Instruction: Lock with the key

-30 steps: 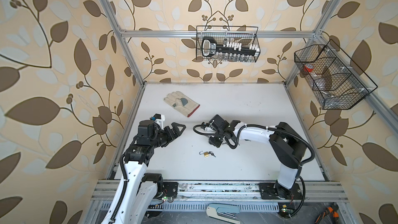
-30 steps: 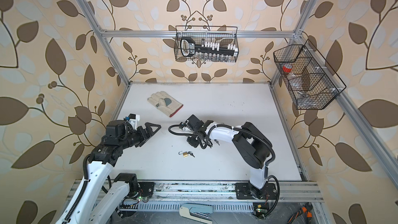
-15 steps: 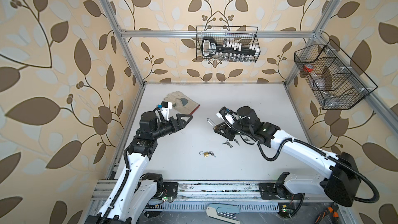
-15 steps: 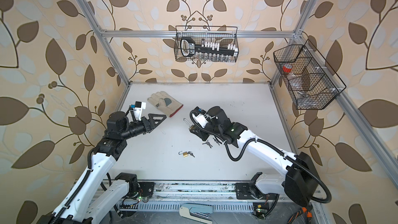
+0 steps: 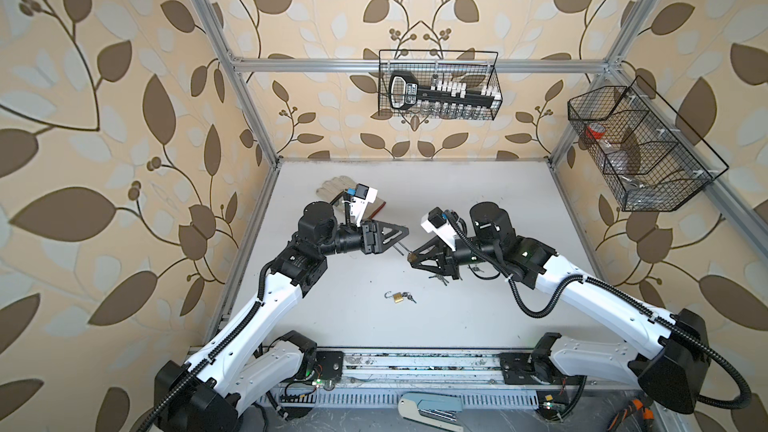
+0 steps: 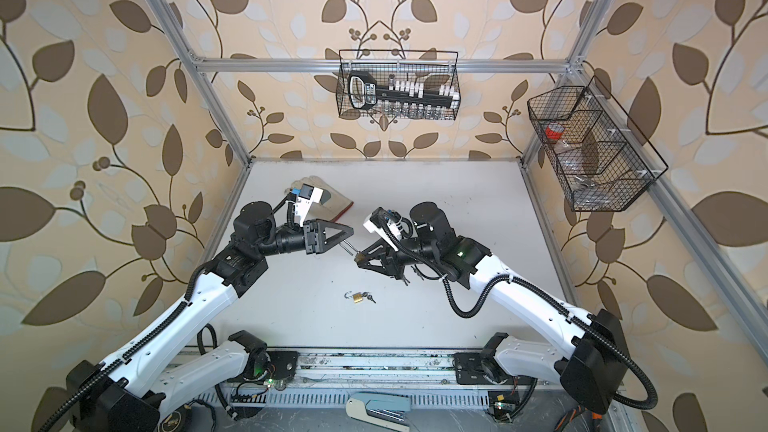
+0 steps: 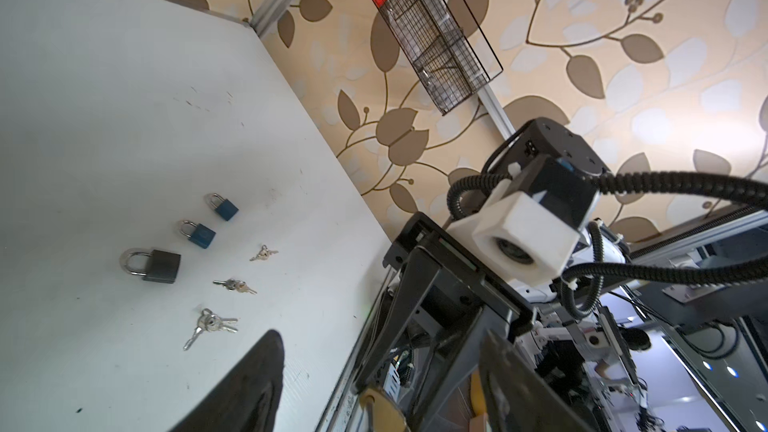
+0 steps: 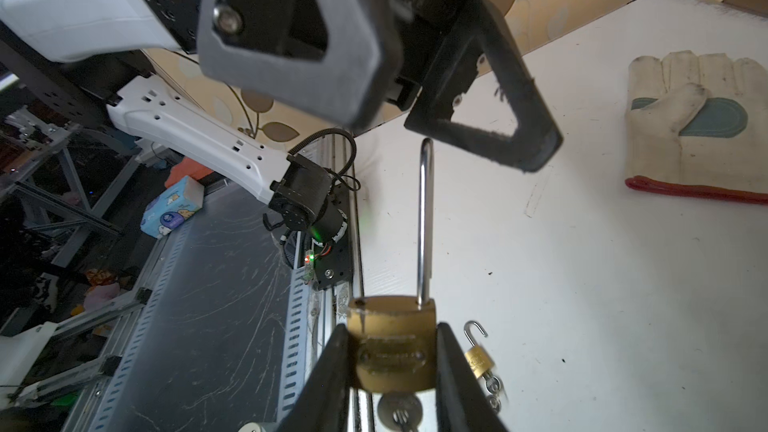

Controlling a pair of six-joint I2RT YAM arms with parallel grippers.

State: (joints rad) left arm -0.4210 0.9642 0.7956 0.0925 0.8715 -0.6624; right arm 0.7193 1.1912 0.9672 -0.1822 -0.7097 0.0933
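Note:
A brass padlock (image 8: 392, 351) with a long open shackle (image 8: 424, 222) is held above the table, my right gripper (image 8: 392, 367) shut on its body. A key (image 8: 399, 409) sticks in its underside. In both top views the padlock (image 5: 412, 258) (image 6: 360, 258) hangs mid-table at the right gripper (image 5: 417, 263) tip. My left gripper (image 5: 404, 234) (image 6: 351, 231) faces it, open, its fingers (image 8: 498, 118) standing on either side of the shackle's free end without touching it. In the left wrist view the padlock (image 7: 380, 409) shows between the left gripper's (image 7: 382, 388) fingers.
A small brass padlock (image 5: 398, 297) with keys lies open on the table near the front. A black padlock (image 7: 160, 265), two blue padlocks (image 7: 201, 234) and loose key bunches (image 7: 212, 323) lie under the right arm. A work glove (image 8: 698, 126) lies at the back left. Wire baskets (image 5: 438, 85) hang on the walls.
My left gripper has swung right toward the middle, up to the shackle, and its jaws have narrowed somewhat. The right gripper has held the padlock throughout, lifting it well off the table.

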